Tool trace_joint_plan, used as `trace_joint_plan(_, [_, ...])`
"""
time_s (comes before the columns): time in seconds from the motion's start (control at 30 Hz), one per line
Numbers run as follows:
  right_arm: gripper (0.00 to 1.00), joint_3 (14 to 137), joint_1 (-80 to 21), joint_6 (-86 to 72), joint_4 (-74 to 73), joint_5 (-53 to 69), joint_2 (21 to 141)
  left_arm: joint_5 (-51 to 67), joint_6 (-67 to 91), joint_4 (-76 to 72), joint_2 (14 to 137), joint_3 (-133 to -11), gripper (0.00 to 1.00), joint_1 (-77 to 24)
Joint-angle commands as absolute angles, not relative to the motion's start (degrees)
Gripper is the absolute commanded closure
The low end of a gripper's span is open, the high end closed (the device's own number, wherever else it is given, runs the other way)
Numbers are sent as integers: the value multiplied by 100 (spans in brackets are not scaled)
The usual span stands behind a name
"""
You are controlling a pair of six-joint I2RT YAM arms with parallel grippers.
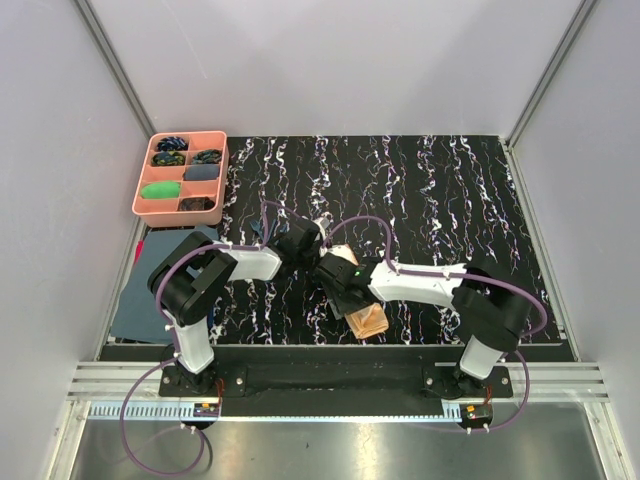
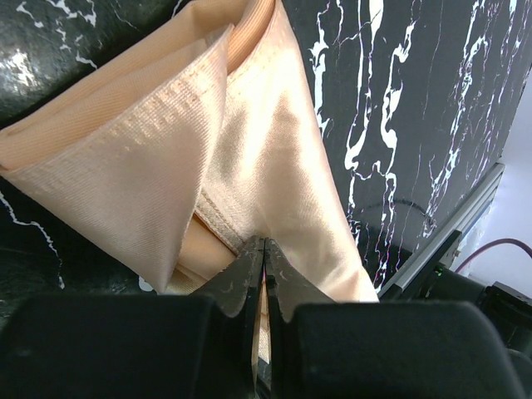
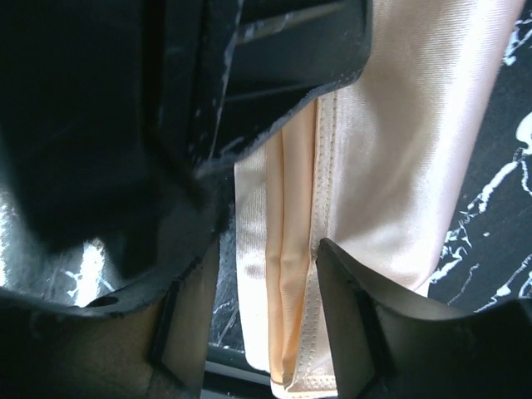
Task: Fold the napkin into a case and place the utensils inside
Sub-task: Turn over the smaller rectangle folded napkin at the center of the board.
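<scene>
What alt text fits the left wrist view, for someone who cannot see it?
The left gripper, jaws shut, pinches an edge layer of the folded peach-orange napkin at the bottom centre of the frame. The napkin lies in overlapping layers on the black, white-veined table, with a metal rail at the lower right.

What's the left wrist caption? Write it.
Left gripper pinching the folded, shiny peach-orange fabric napkin on a black marbled tabletop.

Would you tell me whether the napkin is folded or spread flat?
Folded: the napkin lies in overlapping layers, forming a narrow strip.
</scene>
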State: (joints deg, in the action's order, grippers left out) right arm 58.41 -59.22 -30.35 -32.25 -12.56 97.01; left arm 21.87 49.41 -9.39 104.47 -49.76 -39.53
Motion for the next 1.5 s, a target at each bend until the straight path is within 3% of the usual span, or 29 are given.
trace_joint_plan(0.0, [43,5783,-5924,-2962,-3076,-1380,9975,2092,4878,-975,10397,-4992,93,-3911])
trace_joint_plan(0.07, [44,5783,-5933,-2997,-3076,-1406,10125,2127,4913,-1002,10406,-4983,93,-3902])
trace_joint_plan(0.27, [58,5810,-5985,-3261,-3330,-1810,10415,2311,5106,-1090,10389,-4975,92,-3789])
trace_joint_plan(0.43, [75,5774,-5985,-3392,-3375,-2144,10520,2566,5405,-1379,10362,-4869,87,-3683])
trace_joint_plan(0.63, [90,5617,-5994,-3436,-3182,-2066,9995,2777,5221,-1424,10169,-4747,68,-3542])
trace_joint_plan(0.7, [100,5564,-5959,-3445,-3050,-1952,9853,2891,5055,-1424,10038,-4729,64,-3472])
trace_joint_plan(1.1, [100,5124,-5704,-3534,-2399,-1117,9282,3525,4430,-1003,8896,-4430,59,-2769])
trace_joint_plan(1.27, [100,5413,-5660,-3349,-2259,-792,9228,2595,4386,-327,7938,-3964,72,-2216])
trace_joint_plan(1.47, [100,6248,-5511,-3190,-1732,315,9457,1240,3956,860,6690,-3902,76,-2030])
